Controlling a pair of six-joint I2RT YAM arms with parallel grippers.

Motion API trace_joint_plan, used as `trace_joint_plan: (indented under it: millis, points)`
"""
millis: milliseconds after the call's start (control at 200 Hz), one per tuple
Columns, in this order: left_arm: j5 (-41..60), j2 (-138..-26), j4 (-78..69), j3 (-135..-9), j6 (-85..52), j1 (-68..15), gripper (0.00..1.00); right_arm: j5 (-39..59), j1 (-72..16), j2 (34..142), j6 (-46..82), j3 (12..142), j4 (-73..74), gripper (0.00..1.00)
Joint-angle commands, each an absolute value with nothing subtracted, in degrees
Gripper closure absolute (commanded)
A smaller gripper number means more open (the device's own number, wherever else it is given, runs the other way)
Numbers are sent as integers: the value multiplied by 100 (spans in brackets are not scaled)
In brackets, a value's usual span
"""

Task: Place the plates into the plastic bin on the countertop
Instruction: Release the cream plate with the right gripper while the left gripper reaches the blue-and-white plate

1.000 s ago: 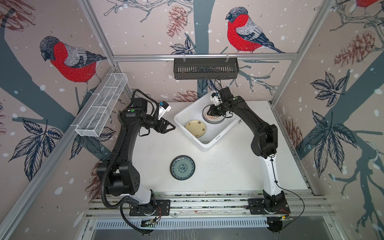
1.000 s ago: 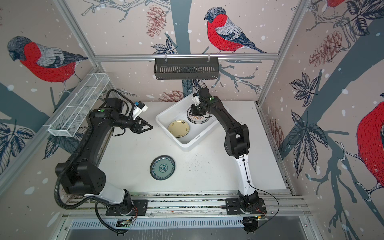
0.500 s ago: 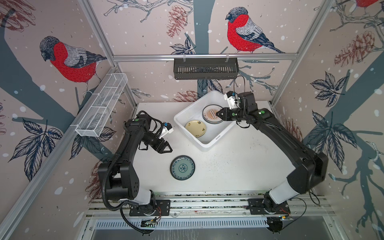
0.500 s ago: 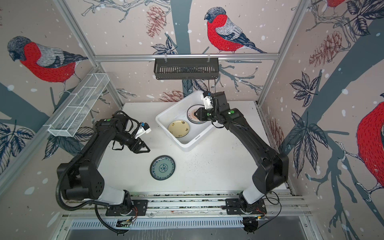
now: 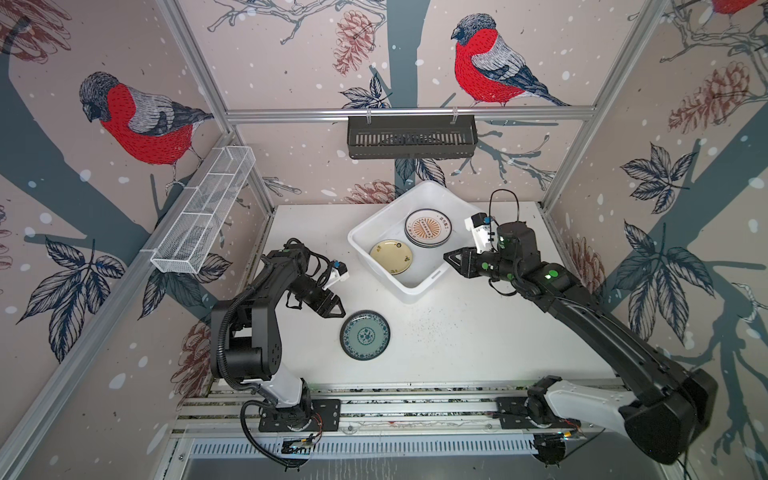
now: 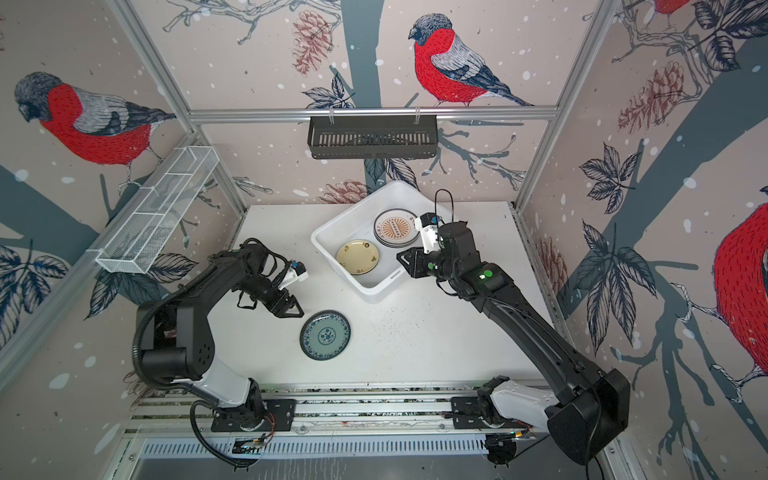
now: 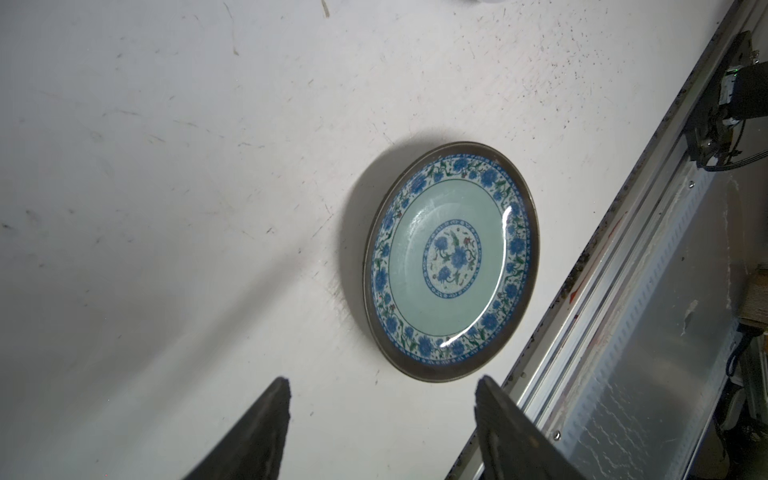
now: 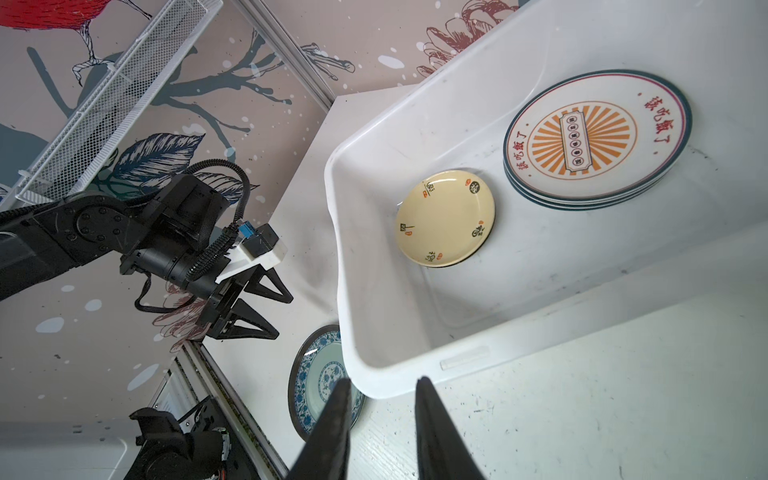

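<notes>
Teal plate (image 5: 365, 335) is waiting by your spread, empty left fingers (image 7: 262, 428) for a rim grasp; right fingers (image 8: 334, 432) are hanging parted, empty.

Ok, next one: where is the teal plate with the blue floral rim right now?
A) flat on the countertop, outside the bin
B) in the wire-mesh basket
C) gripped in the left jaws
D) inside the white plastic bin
A: in a top view the teal plate lies flat on the countertop, apart from the plastic bin. The left gripper is just short of it, jaws open and empty.
</notes>
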State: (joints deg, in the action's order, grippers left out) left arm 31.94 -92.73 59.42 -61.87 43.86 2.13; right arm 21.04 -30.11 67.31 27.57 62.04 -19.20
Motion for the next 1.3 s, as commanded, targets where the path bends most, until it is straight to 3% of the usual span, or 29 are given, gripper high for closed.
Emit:
trace_joint_plan:
  millis: [0,605,1296]
  points:
    - [3401,-9385,5731,-6102,4233,151,30,2047,-3025,6671,3050,5987,-1351,72]
    - [3442,-9692,5188,-5541,3832,-407,48,2048,-2992,6766,3245,5503,-843,72]
    - [3132,-9765,4787,-5333,3564,-535,56,2074,-2900,6715,3349,5256,-597,73]
